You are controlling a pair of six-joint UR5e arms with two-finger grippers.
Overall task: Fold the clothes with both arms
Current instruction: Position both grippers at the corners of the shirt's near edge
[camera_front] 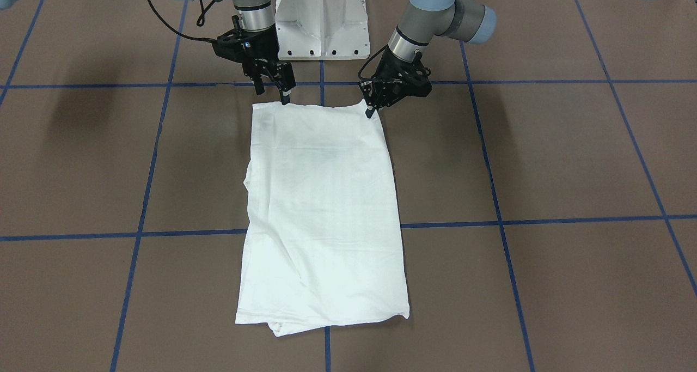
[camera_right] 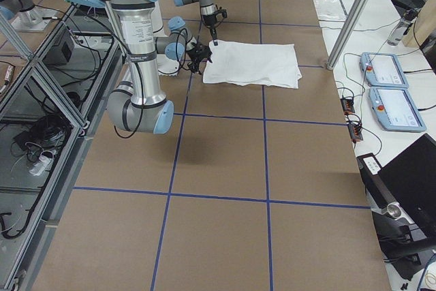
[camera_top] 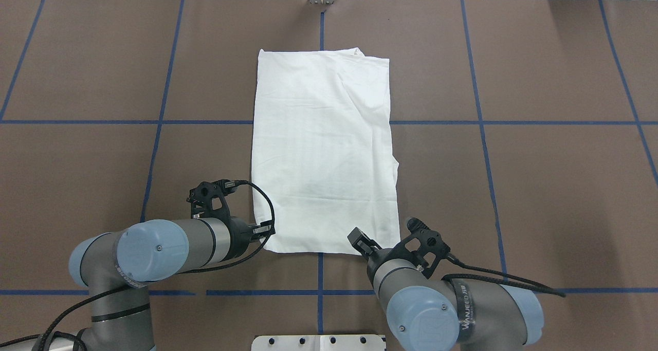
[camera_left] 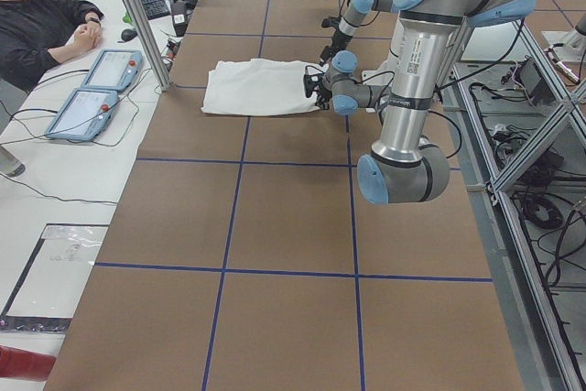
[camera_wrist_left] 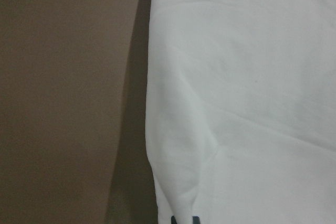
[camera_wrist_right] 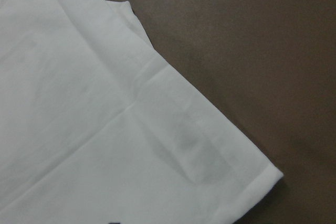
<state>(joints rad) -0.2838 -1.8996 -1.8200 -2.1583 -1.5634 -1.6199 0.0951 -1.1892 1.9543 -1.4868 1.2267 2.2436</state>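
The white T-shirt [camera_front: 326, 208] lies folded into a long rectangle in the middle of the brown table, also in the overhead view [camera_top: 324, 150]. No text or neckline shows. My left gripper [camera_front: 374, 110] is at the shirt's near corner, fingers close together and pinching the slightly raised corner; its wrist view shows the shirt edge [camera_wrist_left: 241, 103]. My right gripper [camera_front: 272, 95] is open at the other near corner, with one fingertip [camera_front: 285, 101] just above the hem. The right wrist view shows that corner [camera_wrist_right: 79, 129] lying flat.
The white pedestal base [camera_front: 321, 23] stands just behind both grippers. Blue tape lines [camera_front: 321, 225] grid the table. A seated person [camera_left: 41, 16] and teach pendants [camera_left: 92, 89] are beyond the table's far side.
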